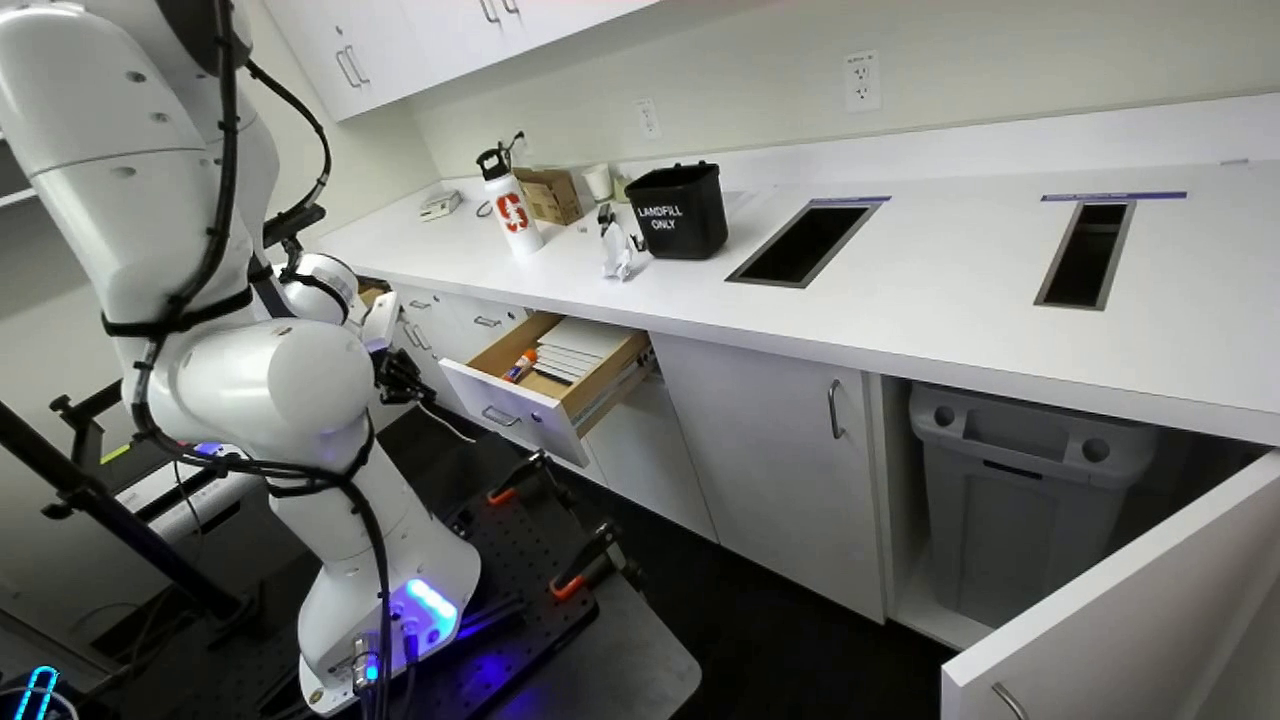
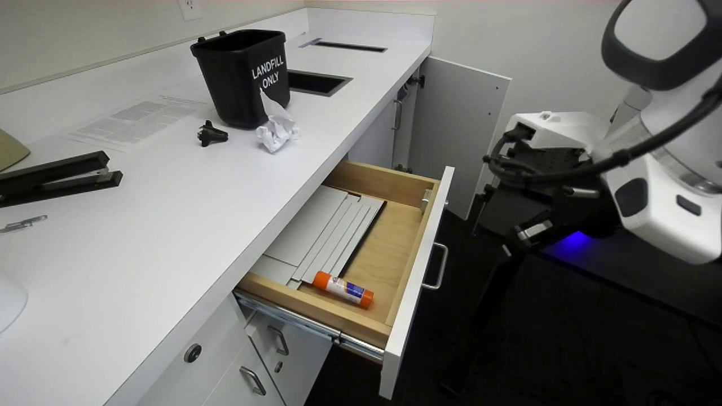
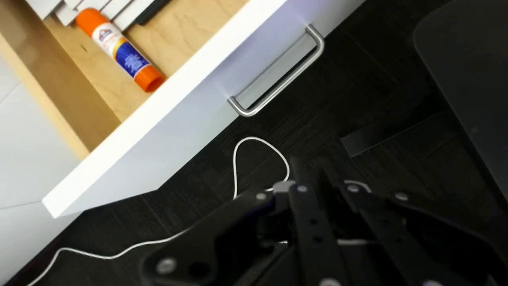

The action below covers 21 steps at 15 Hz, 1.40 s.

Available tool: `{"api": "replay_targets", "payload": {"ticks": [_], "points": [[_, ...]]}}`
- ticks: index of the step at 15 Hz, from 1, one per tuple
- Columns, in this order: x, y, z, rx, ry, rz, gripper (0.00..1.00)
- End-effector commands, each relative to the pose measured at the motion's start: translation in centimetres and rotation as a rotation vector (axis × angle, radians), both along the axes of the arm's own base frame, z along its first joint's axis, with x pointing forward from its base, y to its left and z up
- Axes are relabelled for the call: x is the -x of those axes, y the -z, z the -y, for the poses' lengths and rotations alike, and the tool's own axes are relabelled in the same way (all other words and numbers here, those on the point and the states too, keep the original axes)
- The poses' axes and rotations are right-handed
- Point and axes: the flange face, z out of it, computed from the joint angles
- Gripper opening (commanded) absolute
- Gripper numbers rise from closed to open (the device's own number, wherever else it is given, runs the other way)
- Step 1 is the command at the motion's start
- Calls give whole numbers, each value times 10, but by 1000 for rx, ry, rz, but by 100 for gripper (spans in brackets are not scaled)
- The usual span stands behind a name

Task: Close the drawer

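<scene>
By the white countertop [image 2: 186, 208], alignment seems current: the black gripper [image 3: 313, 163], apparently pressed together, should push the white-fronted wooden drawer [image 2: 397, 239].

I count one arm [image 1: 265, 385], one gripper [image 3: 312, 165], one open drawer [image 3: 186, 131] and, inside it, one glue stick [image 2: 343, 289]. The counter [image 1: 960, 265] has two slots [image 1: 808, 246], one black bin [image 2: 240, 82], one bottle [image 1: 513, 215], one stapler [image 2: 53, 171], one pen [image 2: 22, 224], one staple remover [image 2: 212, 134] and one paper ball [image 2: 276, 132]. Lower down I can see one grey bin [image 1: 1020, 520] and two orange-tipped clamps [image 1: 568, 588].

Office-like workroom, black stapler [image 2: 53, 171], printed sheet [image 2: 135, 115], glue stick [image 2: 343, 288], white counter [image 2: 169, 225]; robot arm [image 1: 270, 380]
</scene>
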Motion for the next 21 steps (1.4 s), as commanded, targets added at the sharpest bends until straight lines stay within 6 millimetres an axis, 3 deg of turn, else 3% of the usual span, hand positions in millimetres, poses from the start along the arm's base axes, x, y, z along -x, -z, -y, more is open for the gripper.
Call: {"api": "replay_targets", "payload": {"ticks": [1,2,8,17,21], "points": [[-18,27,-14,70,-188,-23,0],[-8,12,-4,37,-105,-7,0],[-9,19,-5,47,-111,-27,0],[-91,81,5,150,-251,34,0],[-103,91,-8,237,-363,104,0]]}}
